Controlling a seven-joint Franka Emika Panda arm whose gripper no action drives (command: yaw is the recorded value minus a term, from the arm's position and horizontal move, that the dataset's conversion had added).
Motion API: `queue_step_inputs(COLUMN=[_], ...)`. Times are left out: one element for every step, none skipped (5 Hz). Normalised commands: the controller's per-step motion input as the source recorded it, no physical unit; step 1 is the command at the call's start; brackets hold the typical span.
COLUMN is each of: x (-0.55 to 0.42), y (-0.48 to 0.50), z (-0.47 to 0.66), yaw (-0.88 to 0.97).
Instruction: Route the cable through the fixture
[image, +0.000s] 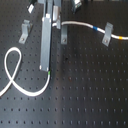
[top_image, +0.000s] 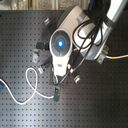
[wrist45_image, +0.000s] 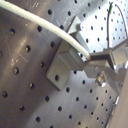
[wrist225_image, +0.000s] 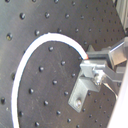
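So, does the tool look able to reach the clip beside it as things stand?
Probably yes: the tool, seemingly gripping the cable, sits right beside the clip, with nothing seen between them in either wrist view.

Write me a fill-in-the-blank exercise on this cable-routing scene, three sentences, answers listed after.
1. The cable is mostly ___ in colour, with small coloured bands.
2. In the first exterior view, the slack cable forms a ___ on the first exterior view's left.
3. The clips, such as the clip the cable passes, stand on a black board covered in a grid of ___.

Missing words: white; loop; holes
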Motion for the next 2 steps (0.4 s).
queue_step_inputs(x=[-0.225, -0.076], y=[0.011, 0.077], z=[0.7, 0.58], yaw=[0.0, 0.0])
